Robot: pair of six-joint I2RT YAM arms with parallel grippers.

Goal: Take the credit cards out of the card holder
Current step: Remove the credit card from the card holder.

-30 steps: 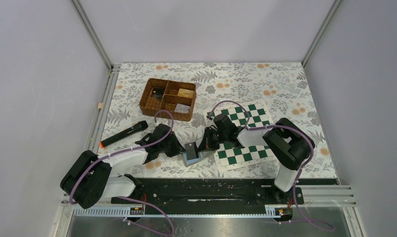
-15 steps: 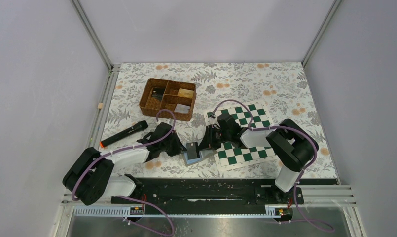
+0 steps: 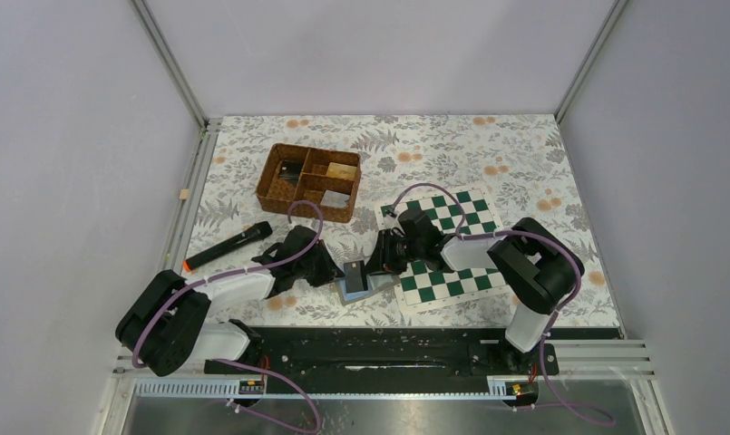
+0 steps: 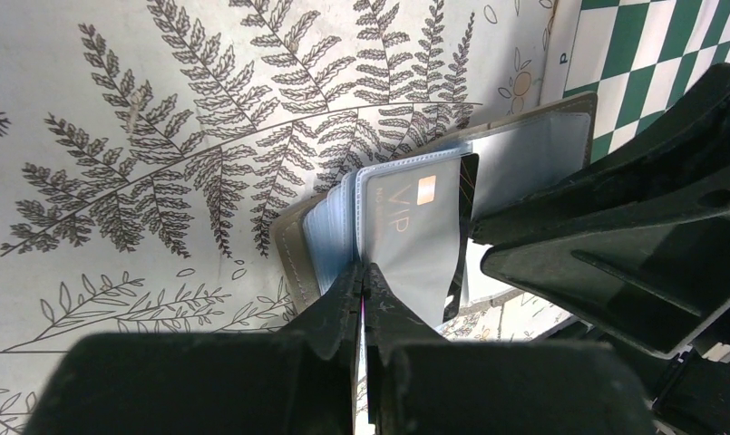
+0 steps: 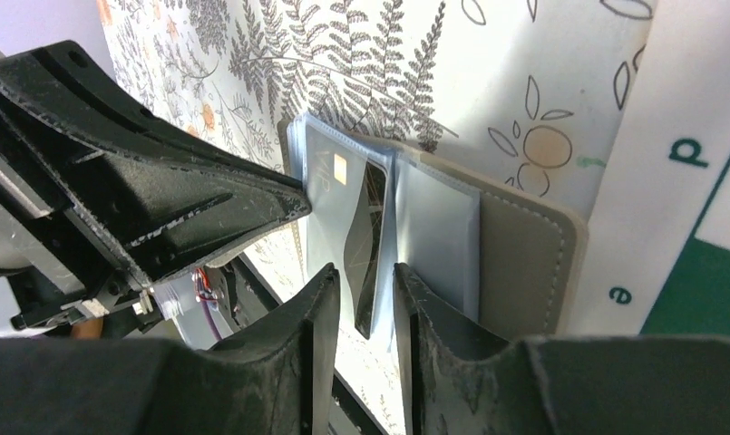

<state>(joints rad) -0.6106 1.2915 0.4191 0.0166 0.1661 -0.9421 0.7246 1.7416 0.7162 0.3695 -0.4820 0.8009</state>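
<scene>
Top external view counts two arms, one card holder (image 3: 354, 282), one brown wicker basket (image 3: 297, 203), one green-and-white chessboard mat (image 3: 452, 283) and one black stick-like object with an orange tip (image 3: 227, 246), all on the fern-print table (image 3: 488, 154). The card holder lies low in the centre of the frame, just left of the mat, between the two grippers. The basket sits at the upper left of centre, and what lies in its compartments is too small to make out.

In the left wrist view one dark card marked VIP (image 4: 411, 217) shows partly in a clear sleeve, with its bare edge looking black. More sleeves are fanned to its left, and their number cannot be counted. The right arm's black body covers the lower right of this frame.

The left arm reaches in low from the lower left, and the left gripper (image 4: 363, 272) has its fingers pressed together at the left edge of the holder's sleeves. The right arm folds in from the right, across the mat. The right gripper (image 5: 365, 281) has its fingers narrowly apart on either side of the bowed dark card. They do not press on it.
</scene>
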